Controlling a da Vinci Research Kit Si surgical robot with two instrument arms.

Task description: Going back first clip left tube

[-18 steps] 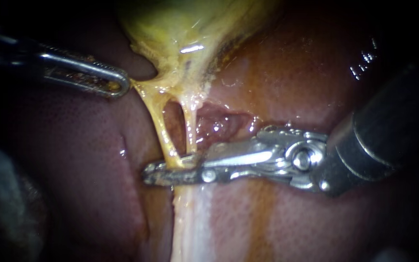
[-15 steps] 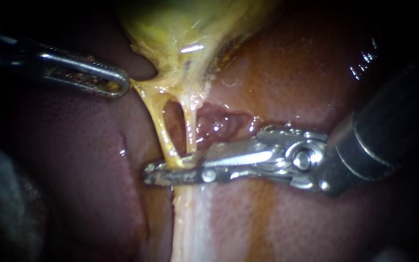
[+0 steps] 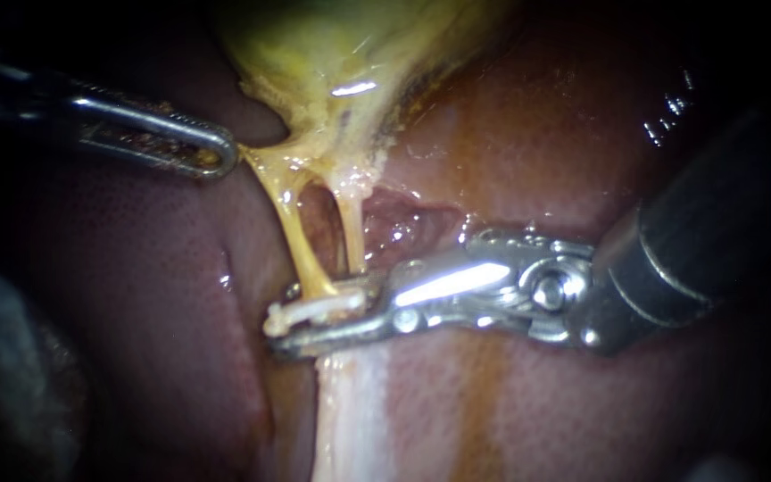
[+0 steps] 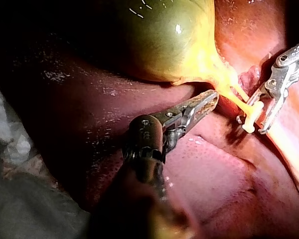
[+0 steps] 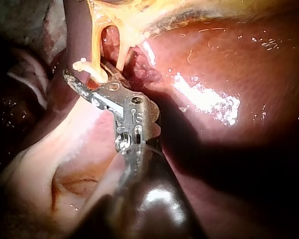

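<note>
Two yellow tubes run down from the gallbladder (image 3: 332, 54) over the liver (image 3: 537, 134). A white clip (image 3: 314, 310) lies across the foot of the left tube (image 3: 301, 250); the right tube (image 3: 352, 241) beside it is bare. My right instrument (image 3: 280, 319) comes in from the right, its jaws open with a gap, one on each side of the clip. The clip (image 4: 252, 115) (image 5: 89, 69) also shows in both wrist views, between those jaws. My left instrument (image 3: 216, 152) is shut on the yellow tissue at the gallbladder's neck, pulling it leftward; the left wrist view shows the left instrument (image 4: 212, 97) gripping there.
A pale band of tissue (image 3: 350, 411) runs down from under the clip. A raw red patch (image 3: 403, 223) on the liver lies just right of the tubes. White cloth (image 4: 10, 149) lies beside the liver, behind my left instrument's shaft.
My right instrument's jaws have parted, and the white clip now shows on the left tube between them. Its shaft has edged slightly left. The left instrument holds still.
</note>
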